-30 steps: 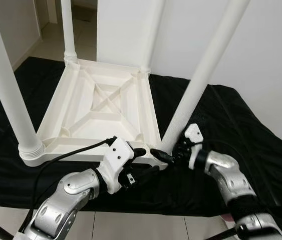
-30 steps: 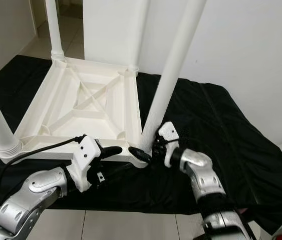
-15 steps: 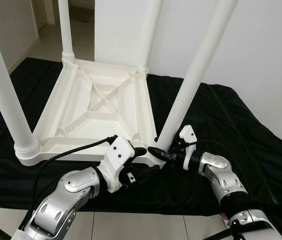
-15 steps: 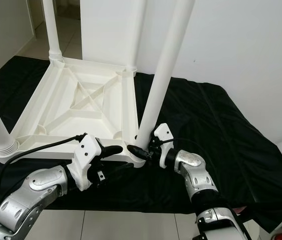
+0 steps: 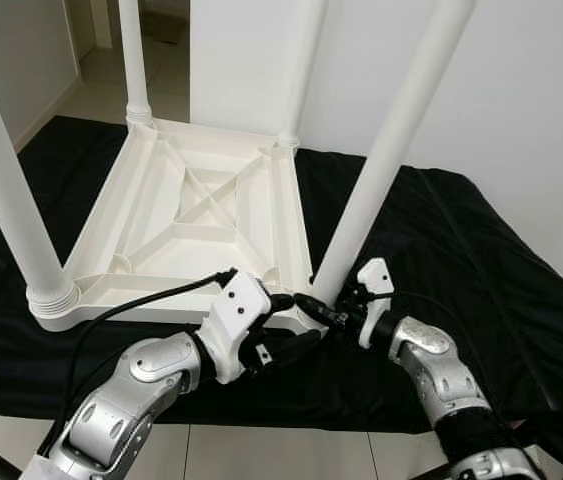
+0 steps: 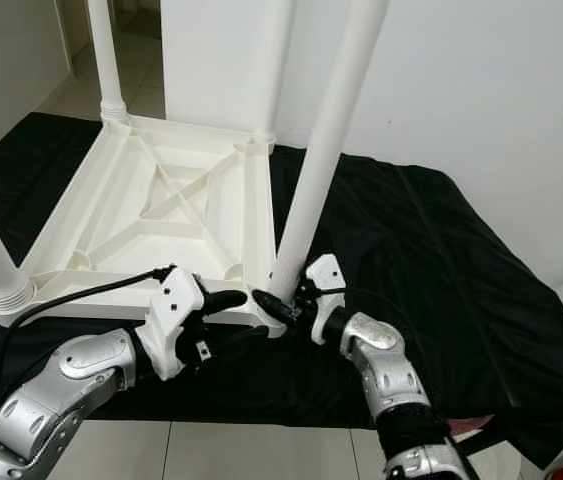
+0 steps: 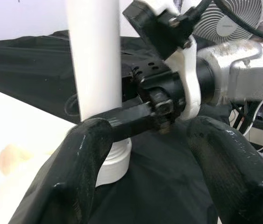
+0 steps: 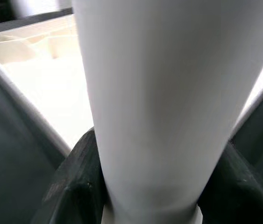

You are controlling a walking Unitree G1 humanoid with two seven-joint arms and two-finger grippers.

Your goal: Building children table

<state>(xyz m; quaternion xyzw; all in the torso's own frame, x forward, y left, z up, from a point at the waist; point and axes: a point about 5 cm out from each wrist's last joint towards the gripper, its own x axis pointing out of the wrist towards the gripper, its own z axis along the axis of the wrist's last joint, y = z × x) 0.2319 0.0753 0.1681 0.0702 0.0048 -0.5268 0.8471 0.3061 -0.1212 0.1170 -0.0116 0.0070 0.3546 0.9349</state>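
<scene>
A white plastic children's table point(image 5: 196, 205) lies upside down on a black cloth, its legs pointing up. My right gripper point(image 5: 323, 306) is shut on the near right leg point(image 5: 391, 140) just above its socket at the front right corner. In the right wrist view, that leg point(image 8: 164, 93) sits tight between the black fingers point(image 8: 75, 186). My left gripper point(image 5: 289, 322) is open at the same corner, just left of the leg's base. The left wrist view has its spread fingers point(image 7: 75, 172) around a finger of the right gripper, with the leg point(image 7: 96, 60) beyond.
Three more legs stand up: near left point(image 5: 11, 190), far left point(image 5: 133, 60), far right point(image 5: 301, 70). The black cloth point(image 5: 481, 260) drapes a low platform with a tiled floor below its front edge. A white wall is behind. A fan point(image 7: 229, 18) is beyond the right arm.
My right arm has drawn in closer to the base of the near right leg, which now stands a little more upright. The left gripper has stayed at the corner.
</scene>
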